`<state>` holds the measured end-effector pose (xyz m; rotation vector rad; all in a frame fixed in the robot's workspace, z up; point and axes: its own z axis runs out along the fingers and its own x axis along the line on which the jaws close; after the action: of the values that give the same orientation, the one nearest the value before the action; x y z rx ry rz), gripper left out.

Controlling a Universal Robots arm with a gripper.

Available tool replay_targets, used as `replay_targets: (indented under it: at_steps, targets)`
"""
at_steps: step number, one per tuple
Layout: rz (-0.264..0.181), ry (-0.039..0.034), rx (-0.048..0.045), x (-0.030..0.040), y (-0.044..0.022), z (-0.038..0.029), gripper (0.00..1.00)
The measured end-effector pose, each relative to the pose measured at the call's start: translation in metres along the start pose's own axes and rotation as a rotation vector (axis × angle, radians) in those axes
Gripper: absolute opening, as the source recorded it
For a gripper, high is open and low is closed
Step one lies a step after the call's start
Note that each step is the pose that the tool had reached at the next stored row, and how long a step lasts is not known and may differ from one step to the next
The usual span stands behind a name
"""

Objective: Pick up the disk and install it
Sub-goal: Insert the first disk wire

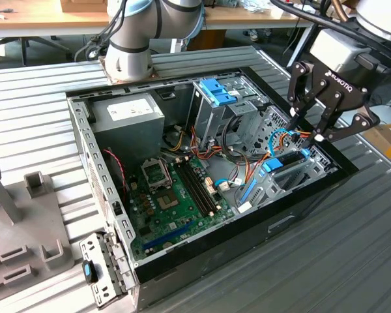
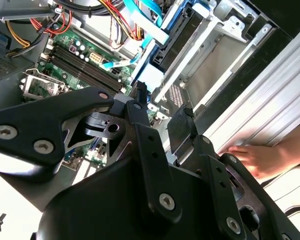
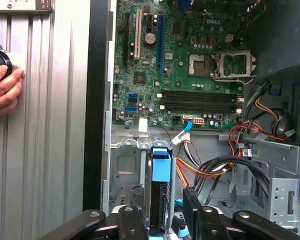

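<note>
**Item:** the disk (image 3: 160,167), a grey-metal drive in a light-blue carrier rail.

**Location:** it stands on edge in the drive bay (image 3: 124,172), at the corner of the open computer case (image 1: 85,150) on the exterior view's right. The case lies on the ribbed metal counter (image 1: 352,261). The motherboard (image 1: 176,195) is just beside the bay, and loose cables (image 3: 210,167) run close along one face of the disk.

**Hand:** the hand (image 1: 305,132) hangs directly over the disk. Its jaws are spread wider than the disk, one on each broad face. In the first wrist view there is a gap on at least one side, so nothing is gripped.

**Handling (judged):** the disk is likely dense for its size and fully rigid. Its metal faces look smooth and probably slippery, and it is sensitive to knocks. The plastic rail may flex a little.

**Hold (judged):** best taken across the two flat faces near the exposed upper edge, square to the disk and clear of the cables.
</note>
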<state>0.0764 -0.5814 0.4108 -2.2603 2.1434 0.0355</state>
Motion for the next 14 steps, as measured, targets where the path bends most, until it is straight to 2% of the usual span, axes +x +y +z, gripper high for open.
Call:
replay_targets:
  at_steps: [9, 14]
  targets:
    - [-0.059, -0.0002, -0.0021, -0.0010, -0.0122, 0.0002, 0.44]
    - [-0.133, -0.0005, -0.0046, -0.0008, -0.0145, 0.0003, 0.44]
